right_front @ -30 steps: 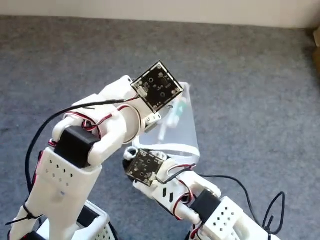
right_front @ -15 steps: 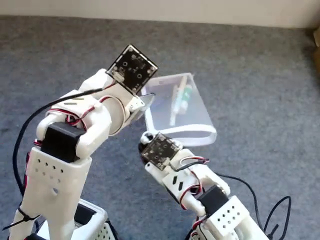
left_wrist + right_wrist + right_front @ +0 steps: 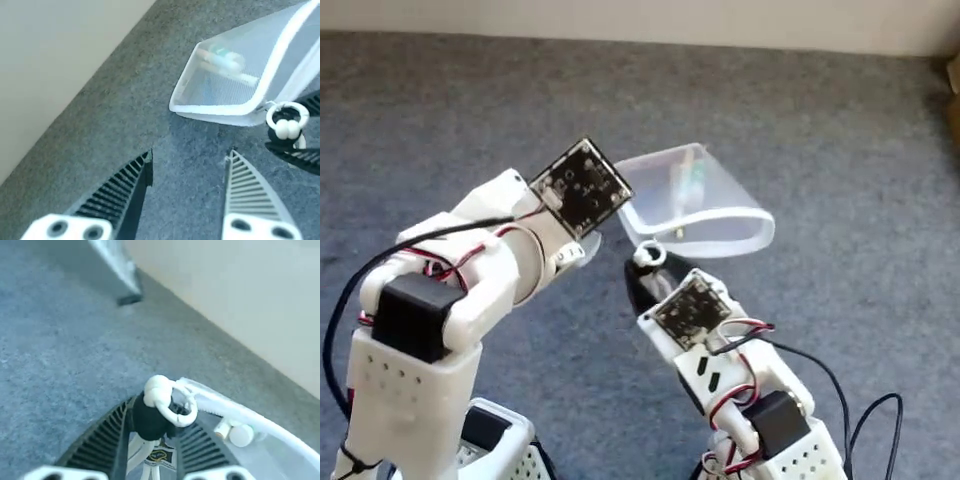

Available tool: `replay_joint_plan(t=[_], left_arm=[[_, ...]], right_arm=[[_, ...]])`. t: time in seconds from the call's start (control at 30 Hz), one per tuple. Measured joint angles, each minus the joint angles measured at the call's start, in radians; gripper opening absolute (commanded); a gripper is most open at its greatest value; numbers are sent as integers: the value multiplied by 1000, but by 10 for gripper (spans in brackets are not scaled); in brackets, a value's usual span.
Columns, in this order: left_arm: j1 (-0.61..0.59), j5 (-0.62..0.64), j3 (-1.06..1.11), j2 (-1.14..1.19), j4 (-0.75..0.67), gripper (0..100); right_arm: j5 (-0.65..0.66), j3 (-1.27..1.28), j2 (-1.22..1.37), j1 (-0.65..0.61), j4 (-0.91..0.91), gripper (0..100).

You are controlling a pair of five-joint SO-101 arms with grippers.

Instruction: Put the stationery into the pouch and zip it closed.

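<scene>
The translucent pouch (image 3: 705, 205) lies on the grey carpet with a white and green pen (image 3: 686, 183) inside it. My right gripper (image 3: 156, 416) is shut on the zipper pull (image 3: 161, 395), a white ring and ball at the pouch's near corner (image 3: 649, 254). The pouch's white zipper edge (image 3: 235, 412) runs away from the pull. My left gripper (image 3: 190, 156) is open and holds nothing; it hangs over bare carpet, short of the pouch (image 3: 240, 82). Its view also shows the pen (image 3: 225, 61) and the ring (image 3: 284, 120) held by the other arm's dark fingers (image 3: 300, 155).
Grey carpet (image 3: 840, 120) surrounds the pouch on all sides. A pale wall (image 3: 640, 20) runs along the far edge. The two arm bases stand close together at the near edge, with a black cable (image 3: 840, 400) trailing on the right.
My left arm has drawn back to the left, off the pouch. My right gripper has moved right with the zipper pull, and the pouch has shifted right with it.
</scene>
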Motion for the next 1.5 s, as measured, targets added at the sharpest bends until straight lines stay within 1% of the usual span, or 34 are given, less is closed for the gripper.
replay_joint_plan(t=[0.17, 0.27, 0.37, 0.53, 0.63, 0.83, 1.0, 1.33, 1.5], left_arm=[[18, -3, 46, -17, -9, 230], [18, -3, 127, -17, -71, 231], [26, -3, 206, -15, -137, 230], [107, -3, 319, -15, -224, 228], [150, -3, 376, -15, -287, 228], [189, -3, 486, -15, -451, 229], [193, -3, 552, -14, -580, 228], [212, -3, 649, -14, -763, 231], [210, 52, 704, -14, -875, 230]], right_arm=[[0, 0, -57, 46, 0, 5], [0, 0, -94, 54, 29, 5], [0, 0, -130, 89, 48, 5], [0, 0, -147, 140, 48, 5], [0, 0, -147, 144, 48, 5], [0, 0, -147, 144, 48, 5], [0, 0, -147, 144, 48, 5], [0, 0, -147, 144, 48, 5], [0, 0, -147, 144, 48, 5]])
